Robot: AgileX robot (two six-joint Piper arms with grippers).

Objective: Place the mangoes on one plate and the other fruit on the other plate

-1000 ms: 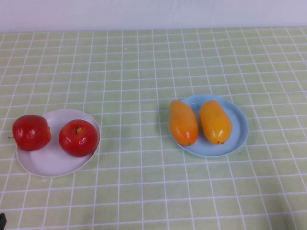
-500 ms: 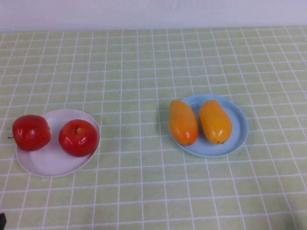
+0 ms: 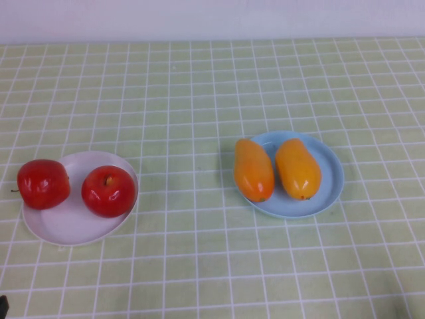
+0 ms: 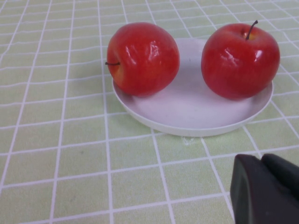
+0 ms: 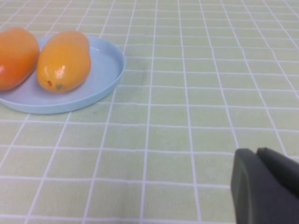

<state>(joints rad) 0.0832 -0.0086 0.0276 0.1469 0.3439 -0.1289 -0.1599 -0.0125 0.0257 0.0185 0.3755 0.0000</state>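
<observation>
Only right gripper has moved, sinking a little, since earlier frame. Two glossy oblong orange mangoes lie side by side on round light blue plate. Well left of blue plate, two round red apples sit on round white plate, outer apple over rim. Sorting looks done; nothing left. Left gripper hangs near white plate, right gripper near blue plate, both holding nothing; both jaws shut.
</observation>
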